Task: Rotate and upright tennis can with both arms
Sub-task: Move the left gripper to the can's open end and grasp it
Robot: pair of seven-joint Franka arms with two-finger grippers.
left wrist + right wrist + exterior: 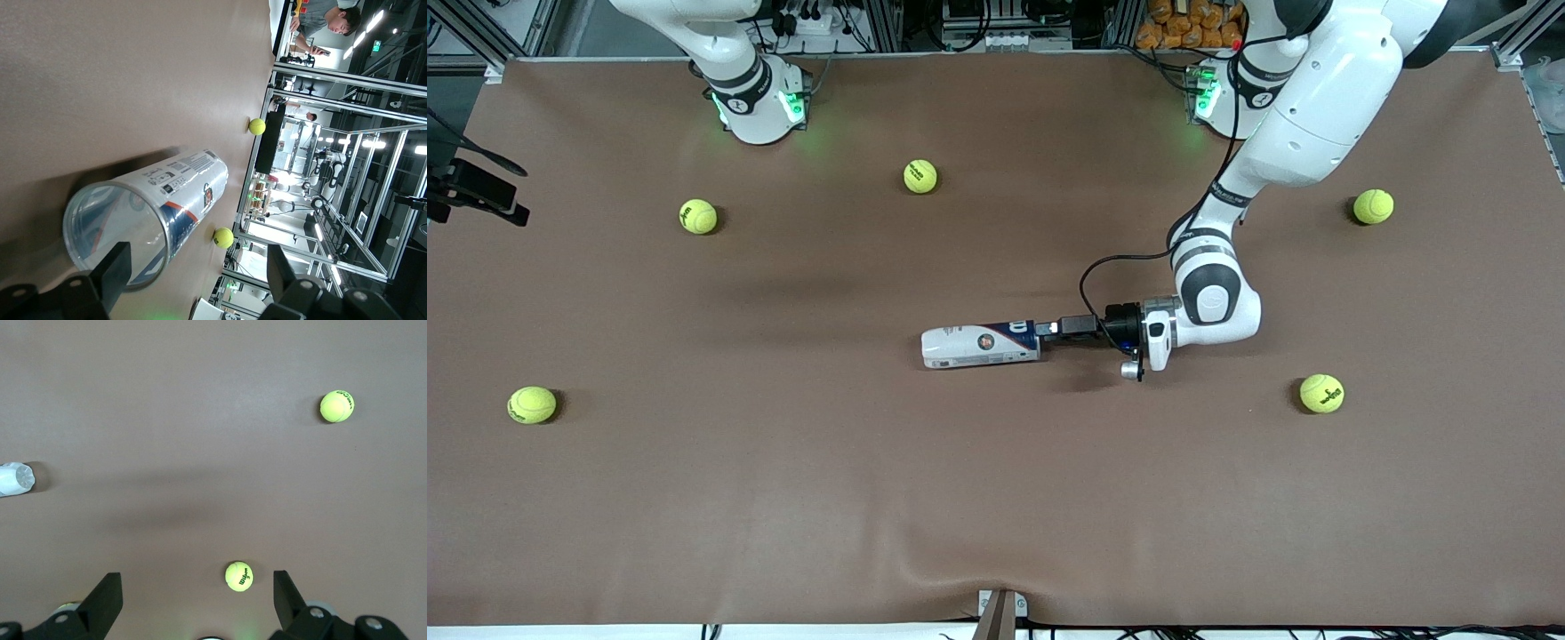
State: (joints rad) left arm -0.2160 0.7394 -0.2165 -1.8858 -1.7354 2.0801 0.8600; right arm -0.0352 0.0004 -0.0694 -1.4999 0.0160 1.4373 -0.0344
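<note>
The tennis can (980,346) lies on its side on the brown table near its middle, its white closed end toward the right arm's end of the table. Its clear open mouth (115,235) faces my left gripper (1052,328), which is low over the table at that end. The left gripper (197,283) is open, with one finger (112,272) at the mouth's rim and the other well apart from the can. My right gripper (197,603) hangs open high over the table with nothing between its fingers. The can's white end (13,479) shows at the edge of the right wrist view.
Several yellow-green tennis balls lie scattered: two (920,176) (698,216) near the right arm's base, one (532,404) at that end nearer the camera, and two (1373,206) (1321,393) at the left arm's end. A black device (471,188) juts over the table's edge.
</note>
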